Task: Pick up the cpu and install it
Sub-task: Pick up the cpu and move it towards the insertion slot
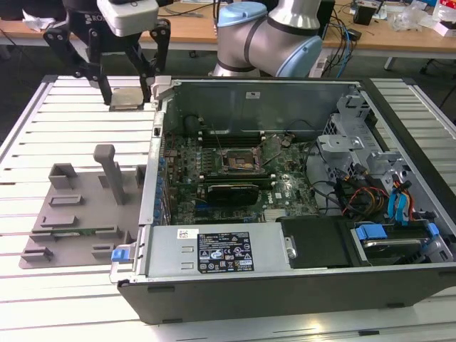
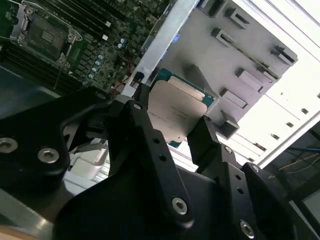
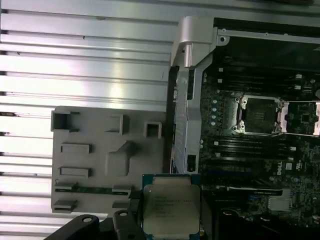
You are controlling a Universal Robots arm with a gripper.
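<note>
One big computer case point(image 1: 235, 260) lies open on the slatted table point(image 1: 71, 117). Inside it is a green board point(image 1: 285, 192) with a dark socket point(image 1: 239, 161), its metal frame flipped open. Beside the case, at the exterior view's left, sits a grey tray point(image 1: 80, 211) with a thin green strip point(image 1: 84, 230) in one slot.

The gripper point(image 1: 126, 91) hangs over the table by the case's far corner. Its jaws squeeze the cpu point(image 1: 127, 100) from two sides. The cpu is up in the air, well apart from the socket, and the case's side wall stands between them.

Both wrist views show the cpu's point(image 2: 175, 112) point(image 3: 170, 207) silver top close up. The exterior view shows the arm point(image 1: 274, 35) behind the case.
</note>
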